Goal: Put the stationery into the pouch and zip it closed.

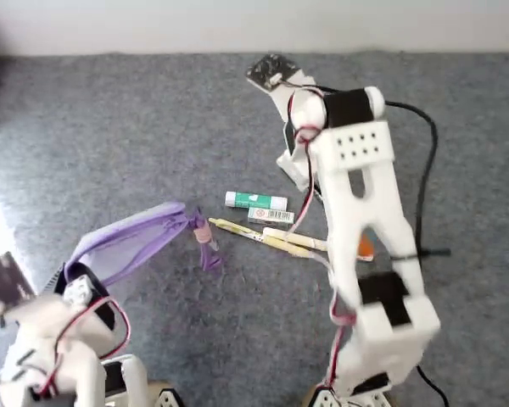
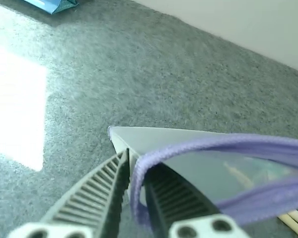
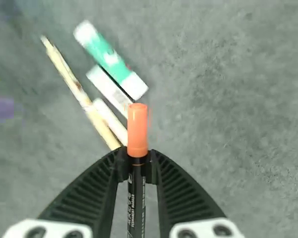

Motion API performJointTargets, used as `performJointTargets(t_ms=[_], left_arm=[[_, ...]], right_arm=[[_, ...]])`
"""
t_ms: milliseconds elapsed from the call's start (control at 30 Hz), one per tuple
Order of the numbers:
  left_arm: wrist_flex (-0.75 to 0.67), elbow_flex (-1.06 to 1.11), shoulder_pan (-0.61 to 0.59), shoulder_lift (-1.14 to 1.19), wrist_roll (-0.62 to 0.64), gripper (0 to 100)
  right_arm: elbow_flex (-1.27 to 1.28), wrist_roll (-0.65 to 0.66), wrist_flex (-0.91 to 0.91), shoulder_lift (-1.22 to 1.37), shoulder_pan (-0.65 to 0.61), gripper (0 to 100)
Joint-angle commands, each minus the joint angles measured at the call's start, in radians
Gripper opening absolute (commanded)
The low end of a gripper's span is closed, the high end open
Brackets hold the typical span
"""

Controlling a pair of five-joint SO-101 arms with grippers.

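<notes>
**Station Status: Pouch Clamped at Left, Marker Clamped at Right**

I read the high view from left to right. The left arm (image 1: 59, 339) sits at the lower left corner of the grey felt table (image 1: 153, 119). The left gripper (image 2: 131, 166) is closed to a narrow slit on the purple rim of the pouch (image 1: 127, 239). In the left wrist view the rim strip passes between the two ribbed fingers (image 2: 97, 191). The pouch runs from that gripper toward the middle of the table. Its mouth gapes and the pale lining shows. A purple zip pull (image 1: 207, 244) hangs at its far end.

Just right of the zip pull, loose stationery lies on the table:
- a green glue stick (image 1: 256, 201);
- a white stick (image 1: 270, 216), just beside the glue stick;
- a thin wooden stick (image 1: 237, 230) and a cream pen (image 1: 287, 244), both slanted below these.

The right arm (image 1: 360, 186) extends over the right end of this group. The right gripper (image 3: 137, 161) is closed on an orange-capped marker (image 3: 137, 126). It grips the black barrel just below the cap, and the cap projects past the fingertips. I cannot tell whether the marker touches the table.
</notes>
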Motion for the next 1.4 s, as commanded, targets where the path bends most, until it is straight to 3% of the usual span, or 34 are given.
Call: performJointTargets(t_ms=[0,367,533,1000,1367], left_arm=[[-0.006,-0.076,-0.002,0.155,0.015,1],[-0.003,-0.079,0.000,0.184,0.081,1],[0.000,-0.079,0.000,0.184,0.081,1],[-0.002,-0.019,0.000,0.181,0.083,1],[-0.005,-0.022,0.000,0.181,0.083,1]], right_arm=[[0.006,-0.195,0.041,-0.236,-0.067,0.8],[0.005,-0.600,0.036,-0.628,-0.395,0.8],[0.011,-0.712,-0.085,-0.751,-0.510,0.8],[0.331,-0.697,-0.728,-0.727,-0.693,0.9],[0.744,-0.468,-1.283,-0.730,-0.763,0.9]])
